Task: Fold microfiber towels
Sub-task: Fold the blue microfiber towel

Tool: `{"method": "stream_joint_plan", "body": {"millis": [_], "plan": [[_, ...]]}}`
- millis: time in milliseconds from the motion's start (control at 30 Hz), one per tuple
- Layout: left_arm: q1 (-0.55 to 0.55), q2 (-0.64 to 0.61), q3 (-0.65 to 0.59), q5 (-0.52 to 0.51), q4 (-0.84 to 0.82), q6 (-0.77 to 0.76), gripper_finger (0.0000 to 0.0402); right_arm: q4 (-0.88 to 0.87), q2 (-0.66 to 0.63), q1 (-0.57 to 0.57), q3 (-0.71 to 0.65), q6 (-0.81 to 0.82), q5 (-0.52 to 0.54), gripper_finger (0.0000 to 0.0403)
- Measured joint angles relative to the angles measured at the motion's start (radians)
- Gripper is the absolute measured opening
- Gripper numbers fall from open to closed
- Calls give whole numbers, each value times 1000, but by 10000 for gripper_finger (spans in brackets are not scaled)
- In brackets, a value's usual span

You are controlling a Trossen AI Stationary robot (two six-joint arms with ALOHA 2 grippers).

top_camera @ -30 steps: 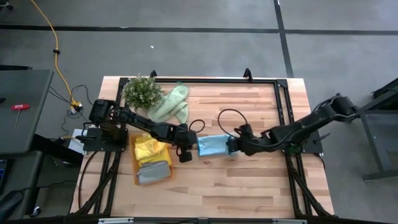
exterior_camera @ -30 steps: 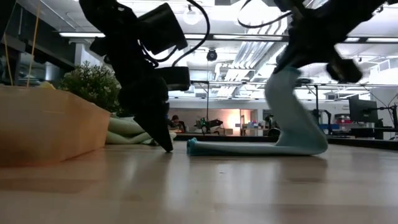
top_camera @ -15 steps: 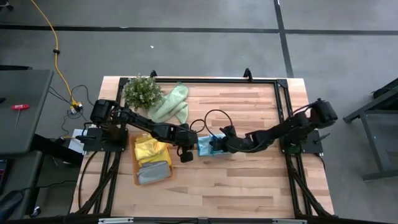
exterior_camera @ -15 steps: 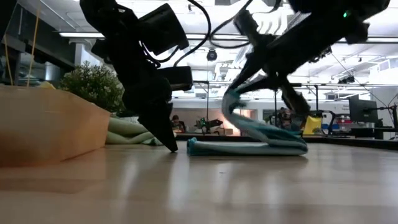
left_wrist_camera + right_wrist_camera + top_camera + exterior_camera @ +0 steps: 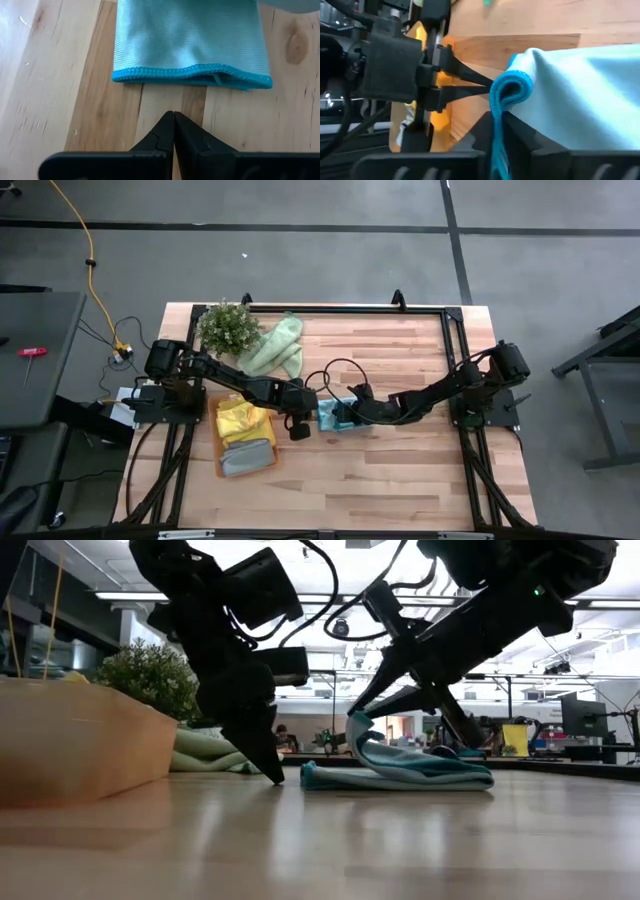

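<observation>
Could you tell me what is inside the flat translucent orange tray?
In the orange tray lie a bright yellow cloth and a grey folded cloth. Anything beneath them is covered.

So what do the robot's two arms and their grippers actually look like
Both arms are dark, near-black, built from jointed blocky segments with black cables looping off them. The left gripper ends in two slim matte-black fingers tapering to a point. The right gripper has similar long, thin dark fingers. A small green light glows on the right arm in the low view. No other markings are readable.
</observation>
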Motion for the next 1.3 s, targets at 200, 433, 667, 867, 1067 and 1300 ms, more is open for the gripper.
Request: {"method": "stream_joint_plan", "body": {"millis": [200, 433, 667, 867, 1067, 1300], "plan": [[15, -43, -2, -2, -46, 25, 0, 99, 0, -31, 0, -27, -3, 122], [36, -113, -2, -5, -131, 16, 0, 94, -69, -89, 0, -222, -141, 229], [4, -158, -1, 25, 71, -34, 0, -426, -298, -88, 0, -362, -138, 236], [-39, -108, 0, 53, 321, -49, 0, -740, -360, -78, -2, -332, -139, 236], [-46, -8, 0, 51, 397, -107, 0, -638, -287, -78, -43, -335, -175, 236], [-46, 58, 0, 49, 328, -124, 0, -541, -155, -86, -44, -327, -175, 236]]}}
